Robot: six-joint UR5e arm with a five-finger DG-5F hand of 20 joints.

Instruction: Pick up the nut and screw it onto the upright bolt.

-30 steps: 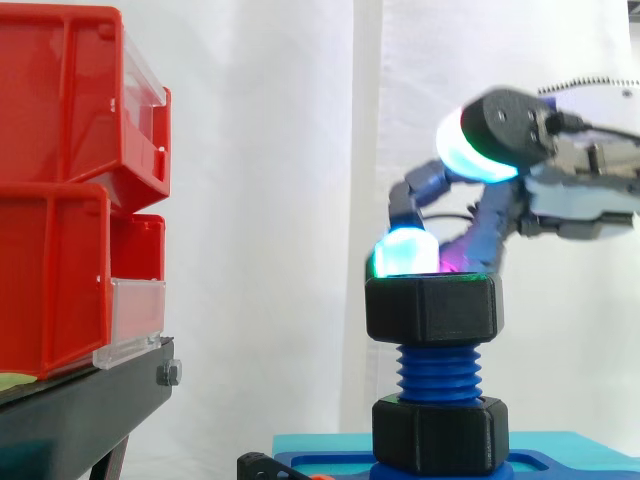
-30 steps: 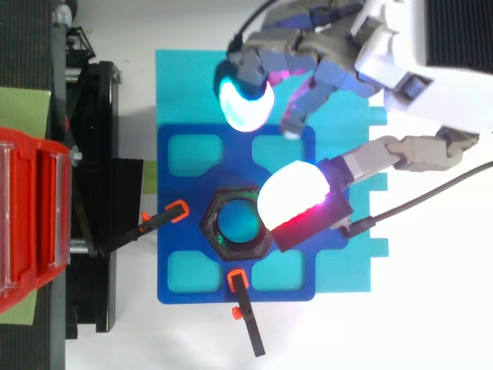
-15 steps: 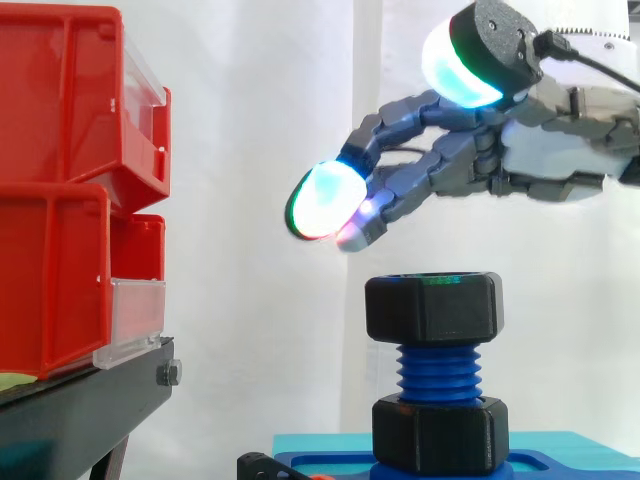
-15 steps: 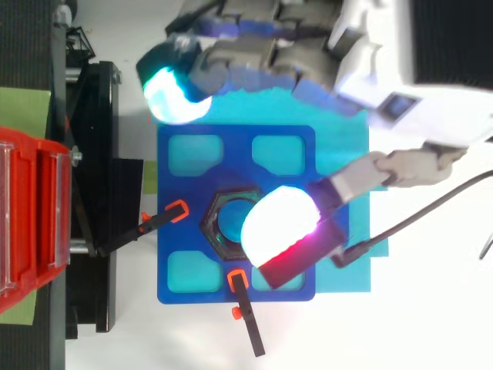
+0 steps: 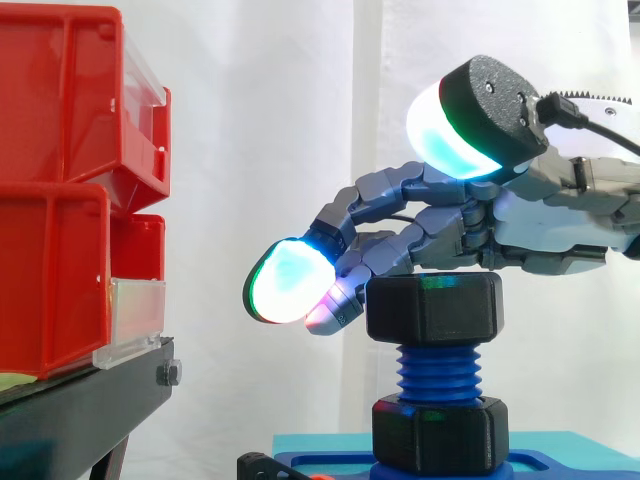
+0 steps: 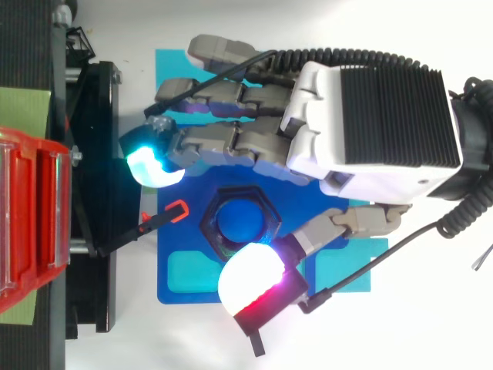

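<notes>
With the hand (image 5: pixel 545 215) open and empty on both sides of the nut (image 5: pixel 432 308), close it evenly on the nut's flats, then turn level on the bolt (image 5: pixel 438 372) under the nut

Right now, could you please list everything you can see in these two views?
Red bins: two, red, stacked at the left on the stand.
Stand: one, black, under the bins.
Green sheet: one, green, at the far left beneath the bins.
Curtain: one, white, behind everything.
Mat: one, cyan, beneath the base plate.
Base plate: one, dark blue with cut-outs, on the mat.
Bolt: one, blue, upright at the plate's centre.
Upper nut: one, black, at the bolt's top.
Lower nut: one, black, at the bolt's foot.
Clamp arms: two, black with orange tips, one left of the bolt and one below it in the top view.
Hand: one, grey and white with glowing pads, open, over the upper nut.
</notes>
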